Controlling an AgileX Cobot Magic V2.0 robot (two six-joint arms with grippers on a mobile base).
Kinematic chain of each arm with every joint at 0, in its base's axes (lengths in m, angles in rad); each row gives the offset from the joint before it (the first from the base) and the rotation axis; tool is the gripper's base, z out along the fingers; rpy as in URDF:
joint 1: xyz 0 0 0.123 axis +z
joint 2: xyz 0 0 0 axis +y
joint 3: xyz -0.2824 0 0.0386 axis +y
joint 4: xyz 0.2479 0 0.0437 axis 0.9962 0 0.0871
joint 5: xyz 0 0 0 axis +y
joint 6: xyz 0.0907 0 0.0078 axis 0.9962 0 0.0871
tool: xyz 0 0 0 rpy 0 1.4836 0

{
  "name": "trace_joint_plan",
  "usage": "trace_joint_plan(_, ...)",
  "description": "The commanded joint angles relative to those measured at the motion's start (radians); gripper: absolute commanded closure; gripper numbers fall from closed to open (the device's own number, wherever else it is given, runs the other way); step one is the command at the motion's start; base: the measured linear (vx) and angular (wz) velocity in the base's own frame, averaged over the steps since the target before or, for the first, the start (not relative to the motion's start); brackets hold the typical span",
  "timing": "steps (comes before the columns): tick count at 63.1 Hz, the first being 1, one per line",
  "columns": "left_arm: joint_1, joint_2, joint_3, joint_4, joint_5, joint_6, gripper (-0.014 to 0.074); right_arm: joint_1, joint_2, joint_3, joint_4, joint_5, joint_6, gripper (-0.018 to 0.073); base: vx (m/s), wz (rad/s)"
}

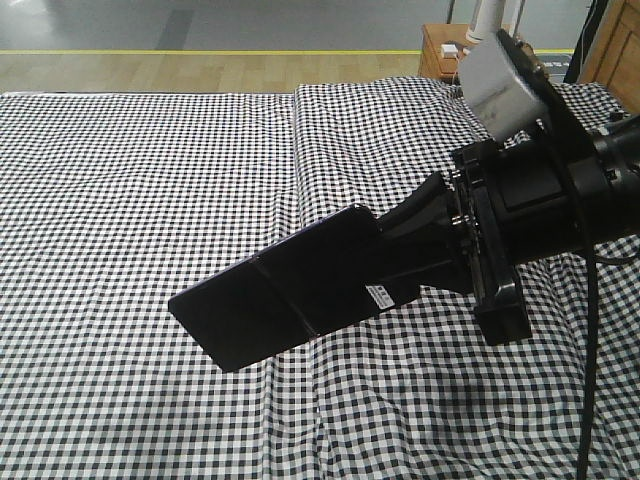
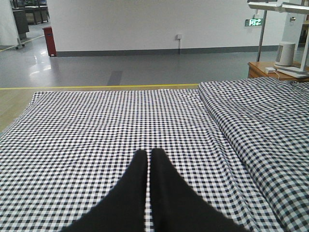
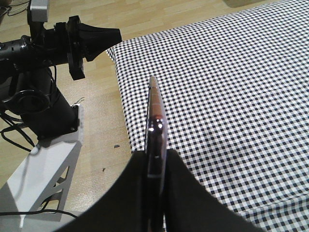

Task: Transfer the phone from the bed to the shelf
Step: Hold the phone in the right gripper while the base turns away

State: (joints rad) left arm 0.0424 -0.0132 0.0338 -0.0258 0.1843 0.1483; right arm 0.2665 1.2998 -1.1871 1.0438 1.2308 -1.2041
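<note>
Right jaws are gripping the phone (image 1: 290, 290) by one end, holding it clear above the bed (image 1: 150, 180). Left jaws are hovering closed, empty, over the bed.

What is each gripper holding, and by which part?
The right gripper clamps the thin glossy black phone by its short end near the white sticker; the left gripper holds nothing.
</note>
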Motion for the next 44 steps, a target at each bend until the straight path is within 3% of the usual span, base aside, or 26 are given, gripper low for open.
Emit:
trace_joint_plan(1,-0.004,-0.013,-0.021,-0.009,-0.072,-0.006,0.0595,0.000,-0.028,-0.024,0.095,0.055,-0.001,0.0562,0.00,0.00)
trace_joint_plan(44,-0.004,-0.013,-0.021,-0.009,-0.072,-0.006,0.0595,0.000,-0.028,-0.024,0.095,0.055,-0.002,0.0562,-0.01,0.03)
